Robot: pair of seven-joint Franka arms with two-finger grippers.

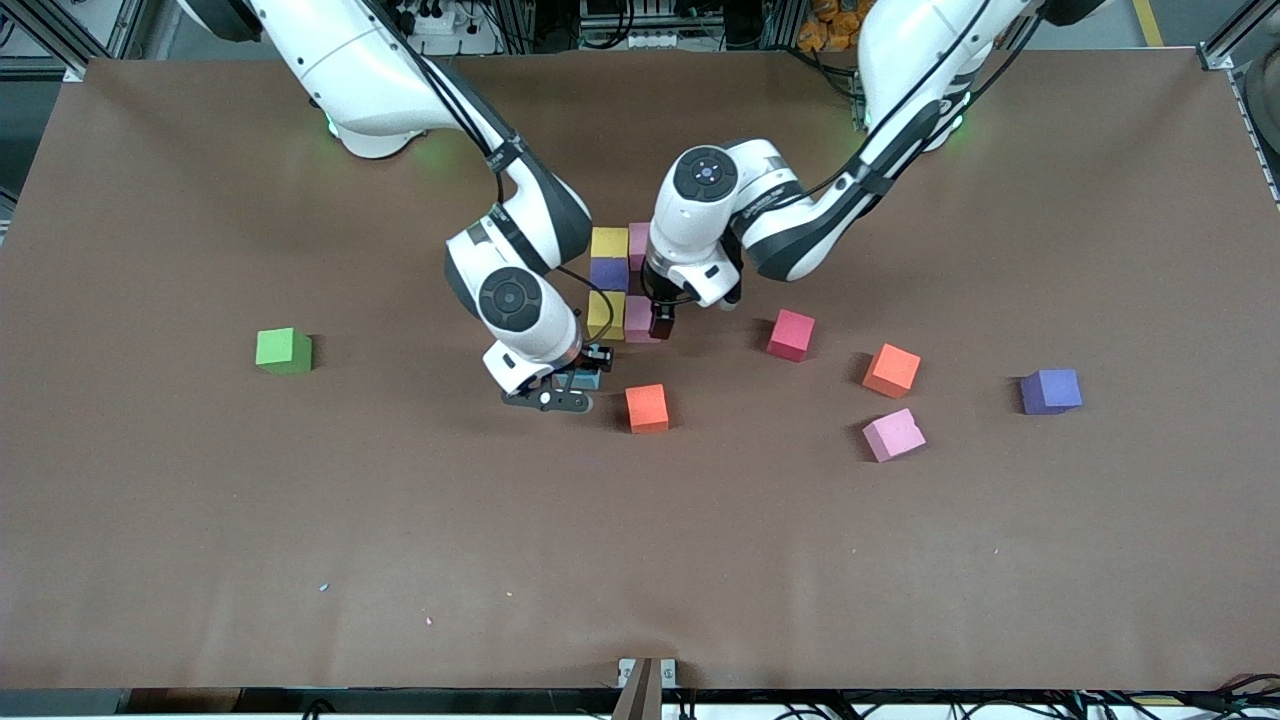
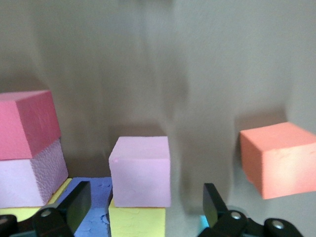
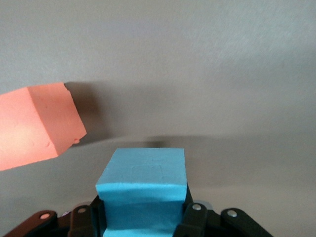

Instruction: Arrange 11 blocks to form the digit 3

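A cluster of touching blocks lies mid-table: yellow (image 1: 609,242), purple (image 1: 609,273), yellow (image 1: 605,313), light pink (image 1: 638,245) and light pink (image 1: 640,318). My left gripper (image 1: 661,322) is open and empty over the cluster. Its fingers (image 2: 74,207) straddle a light pink block (image 2: 140,170) and a yellow one (image 2: 136,222). A red block (image 2: 24,123) touches the other light pink block (image 2: 29,177). My right gripper (image 1: 578,385) is shut on the blue block (image 3: 143,192), low beside an orange block (image 1: 647,407).
Loose blocks lie toward the left arm's end: red (image 1: 791,334), orange (image 1: 891,370), light pink (image 1: 893,434), purple (image 1: 1050,391). A green cube (image 1: 283,350) sits alone toward the right arm's end. The brown table (image 1: 640,560) is bare nearer the camera.
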